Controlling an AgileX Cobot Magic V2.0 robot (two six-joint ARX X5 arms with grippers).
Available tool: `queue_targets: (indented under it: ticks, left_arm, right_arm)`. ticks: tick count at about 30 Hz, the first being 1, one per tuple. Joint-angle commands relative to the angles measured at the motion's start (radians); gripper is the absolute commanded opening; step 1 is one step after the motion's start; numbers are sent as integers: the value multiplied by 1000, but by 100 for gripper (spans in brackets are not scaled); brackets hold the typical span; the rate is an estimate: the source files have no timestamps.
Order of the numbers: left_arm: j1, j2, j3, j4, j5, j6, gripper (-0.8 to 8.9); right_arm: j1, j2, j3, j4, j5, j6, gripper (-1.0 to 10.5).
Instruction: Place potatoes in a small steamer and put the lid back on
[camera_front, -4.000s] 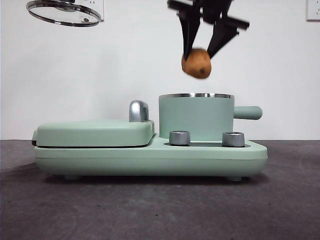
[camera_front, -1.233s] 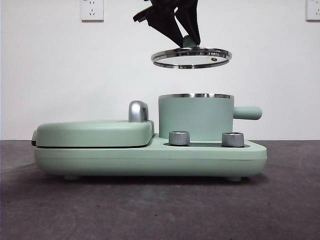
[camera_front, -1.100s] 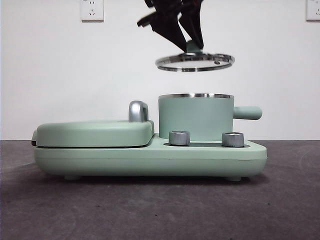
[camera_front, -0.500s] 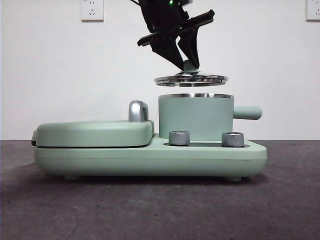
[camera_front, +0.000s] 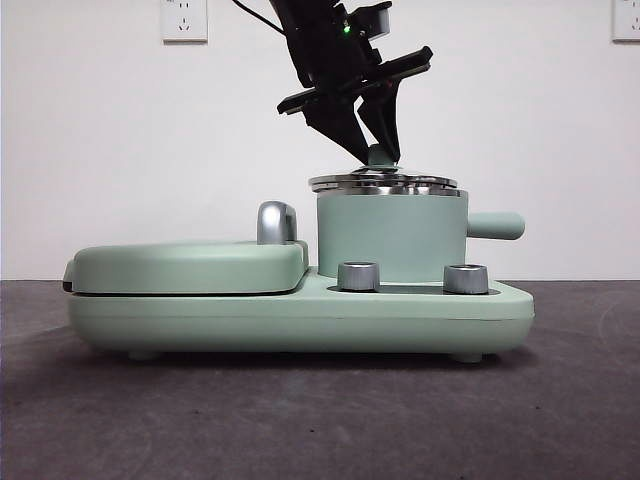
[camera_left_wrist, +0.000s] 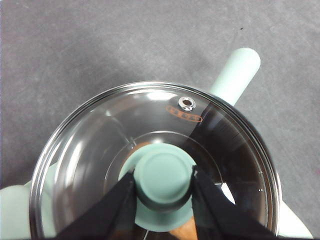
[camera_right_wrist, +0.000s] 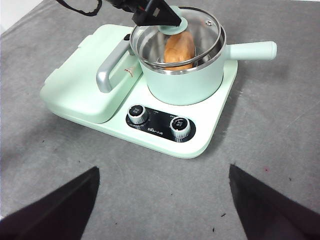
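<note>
Knob (camera_left_wrist: 163, 176) of mint green, clamped between the two black jaws of the left gripper (camera_front: 372, 150); a firm grasp is shown in the left wrist view. Lid (camera_left_wrist: 150, 160), clear glass with steel rim, is hung directly beneath that gripper and is seated on, or just touching, the steel rim of the small steamer (camera_front: 392, 235); full seating cannot be told. Steam vent (camera_left_wrist: 187, 103) is set in the glass on the side toward the steamer's handle (camera_left_wrist: 236, 75). Potato (camera_right_wrist: 179, 48), orange-brown, is lain inside the steamer, below the lid and the gripper, and is seen through the glass. Base unit (camera_front: 300, 315), mint green, is placed under the steamer; two steel dials (camera_front: 360, 276) are mounted on its front. Griddle cover (camera_front: 190, 265) with chrome handle (camera_front: 277, 222) is found beside the steamer. Right gripper (camera_right_wrist: 162, 200) is held well apart from the appliance, above bare grey table (camera_right_wrist: 280, 130), jaws spread wide with nothing between them.
</note>
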Motion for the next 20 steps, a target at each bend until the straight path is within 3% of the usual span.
queue_targets:
  ticks: [1,20]
  left_arm:
    - [-14,26,29,34,8,0,14]
    - [-32,37,29,13,18,60,14]
  right_arm:
    - [8,6,5,11,-3,11,410]
    - [8,6,5,11,-2,18,410]
